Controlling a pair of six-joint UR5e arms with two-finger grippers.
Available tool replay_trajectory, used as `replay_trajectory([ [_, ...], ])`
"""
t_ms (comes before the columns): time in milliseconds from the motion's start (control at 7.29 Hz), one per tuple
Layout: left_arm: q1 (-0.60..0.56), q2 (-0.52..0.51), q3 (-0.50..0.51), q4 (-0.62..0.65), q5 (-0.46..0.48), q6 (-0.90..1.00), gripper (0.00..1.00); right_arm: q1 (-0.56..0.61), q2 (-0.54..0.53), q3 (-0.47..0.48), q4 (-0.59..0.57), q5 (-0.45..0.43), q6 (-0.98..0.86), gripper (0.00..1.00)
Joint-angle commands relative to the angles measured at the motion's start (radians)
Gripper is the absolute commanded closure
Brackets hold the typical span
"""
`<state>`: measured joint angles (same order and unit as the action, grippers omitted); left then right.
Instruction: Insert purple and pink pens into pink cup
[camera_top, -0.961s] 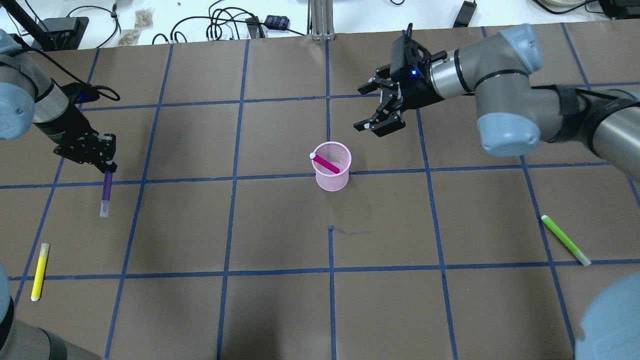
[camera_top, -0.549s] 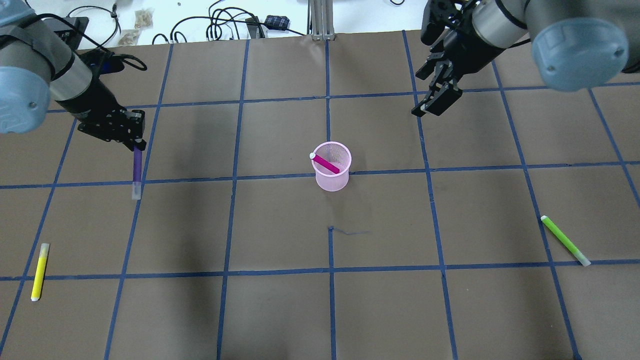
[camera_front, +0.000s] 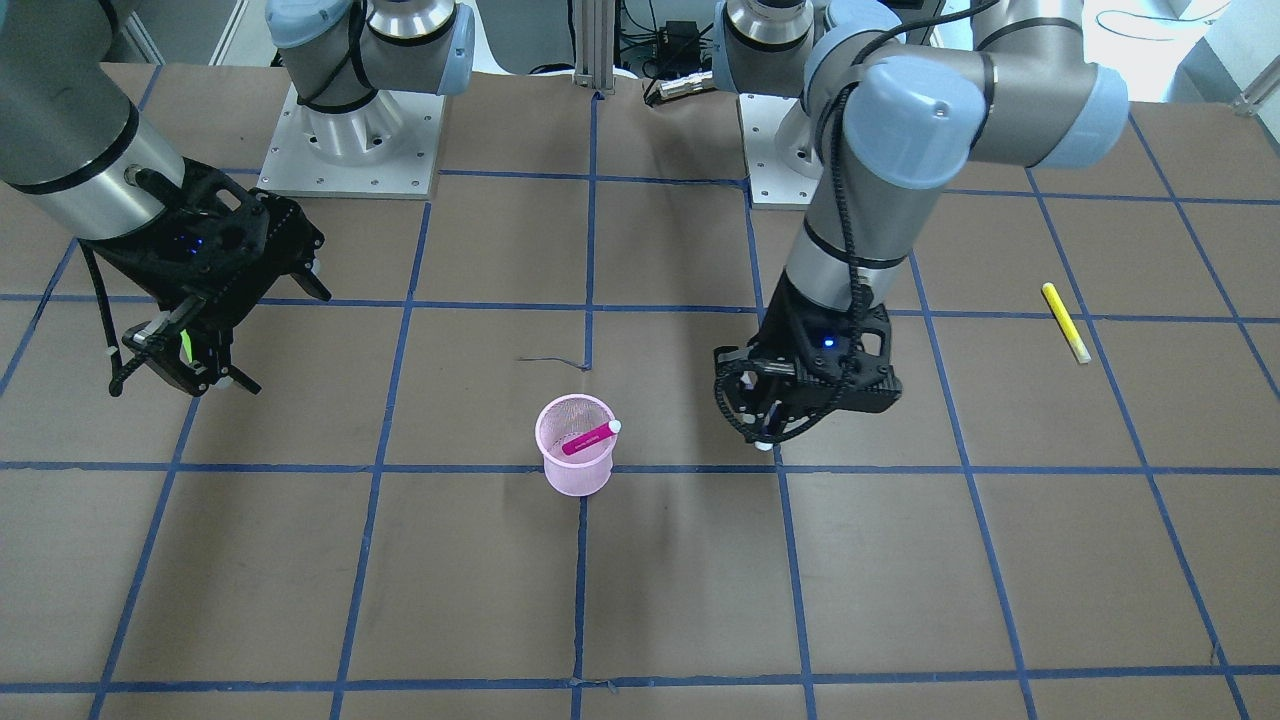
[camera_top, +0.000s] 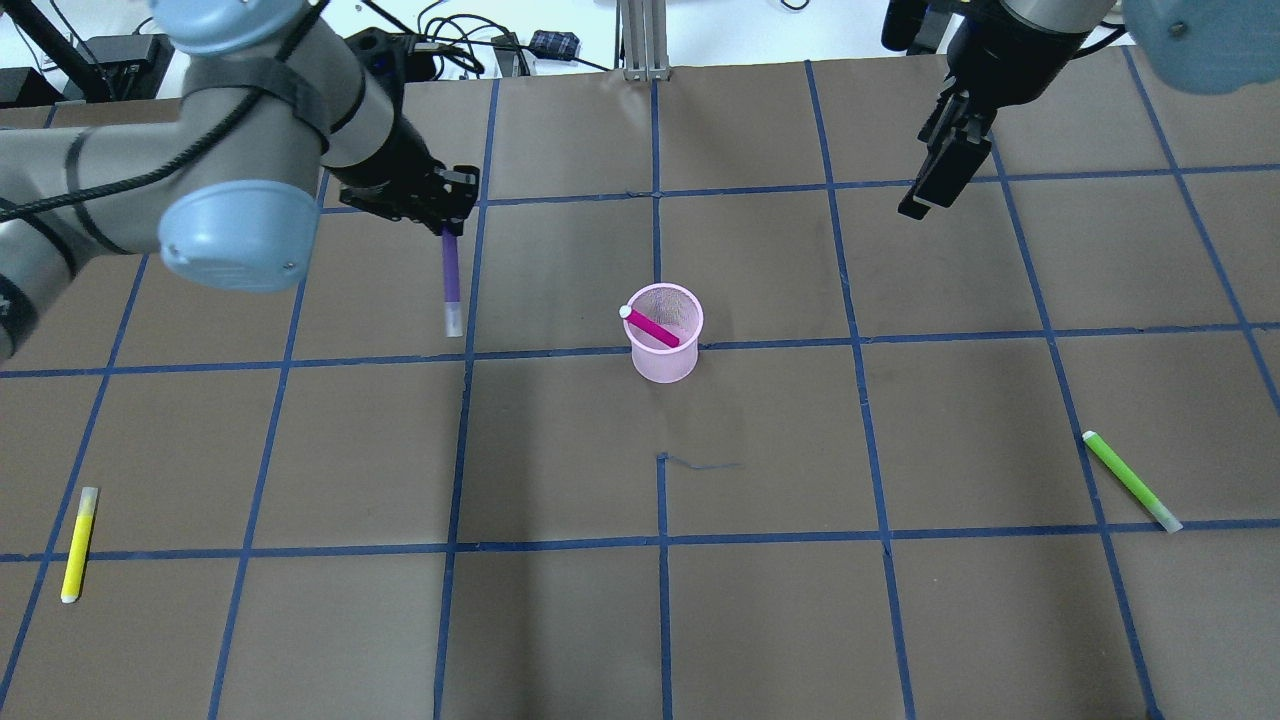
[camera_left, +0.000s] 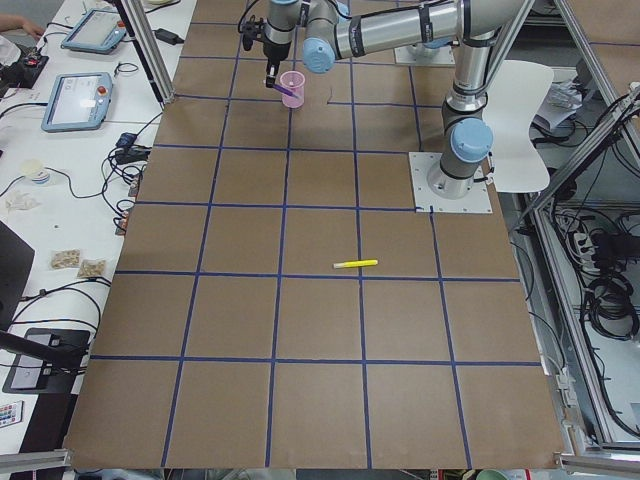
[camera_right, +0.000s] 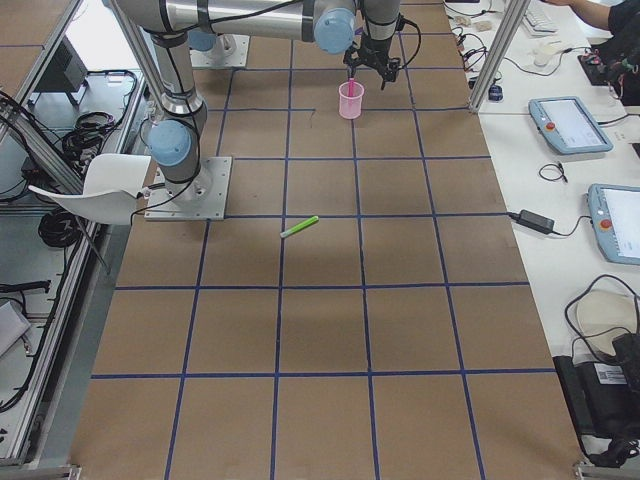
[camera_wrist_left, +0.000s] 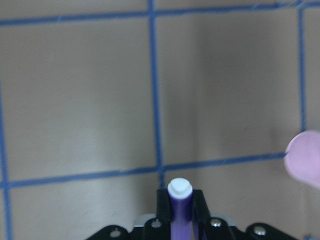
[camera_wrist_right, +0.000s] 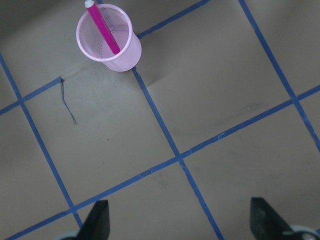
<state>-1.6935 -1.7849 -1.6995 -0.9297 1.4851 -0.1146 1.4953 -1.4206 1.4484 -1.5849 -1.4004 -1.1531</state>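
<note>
Purple pen (camera_top: 451, 280) is off the desk (camera_top: 560, 620), clamped at one end by the left end effector (camera_top: 448, 228). It is held nearly level, cap end toward the robot, on the robot's left of the pink cup (camera_top: 665, 362), near but apart. Pink pen (camera_top: 652, 327) is already in the cup, leaning across the opening with its white end on the rim.

Risks, as a judgement:
- Can't tell if the pen clears the rim. Carried in too low, it would knock the light mesh cup over or shove it.
- The leaning pink pen covers part of the opening, so a drop onto it could bounce out.
- Only one end of the pen is gripped - a fast swing could tilt it or let it slip.

Left arm reaches in with the elbow high and the wrist pointing down. Right end effector (camera_top: 930, 190) is spread wide and empty, raised beyond the cup on the robot's right. 2 stray pens - yellow pen (camera_top: 79, 543) and green pen (camera_top: 1131, 480) - lie well apart from the cup.
</note>
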Motion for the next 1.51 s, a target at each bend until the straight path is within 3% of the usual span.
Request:
replay_trajectory([
  [0, -0.112, -0.068, -0.003, 0.231, 0.015, -0.233, 1.00, 0.000, -0.014, -0.008, -0.001, -0.012, 0.079, 0.00],
  [137, -0.115, -0.077, 0.006, 0.250, 0.014, -0.303, 1.00, 0.000, -0.017, -0.013, -0.001, -0.014, 0.164, 0.00],
  [412, -0.153, -0.086, 0.006, 0.278, 0.036, -0.376, 1.00, 0.003, -0.024, -0.011, -0.030, -0.022, 0.506, 0.00],
  [686, -0.210, -0.132, 0.001, 0.319, 0.101, -0.410, 1.00, 0.019, -0.043, -0.005, -0.030, -0.150, 0.635, 0.00],
  [1098, -0.277, -0.177, -0.022, 0.373, 0.187, -0.415, 1.00, 0.028, -0.041, 0.000, -0.064, -0.198, 0.848, 0.00],
  [1373, -0.291, -0.185, -0.034, 0.373, 0.187, -0.410, 1.00, 0.028, -0.041, 0.007, -0.041, -0.195, 0.980, 0.00],
])
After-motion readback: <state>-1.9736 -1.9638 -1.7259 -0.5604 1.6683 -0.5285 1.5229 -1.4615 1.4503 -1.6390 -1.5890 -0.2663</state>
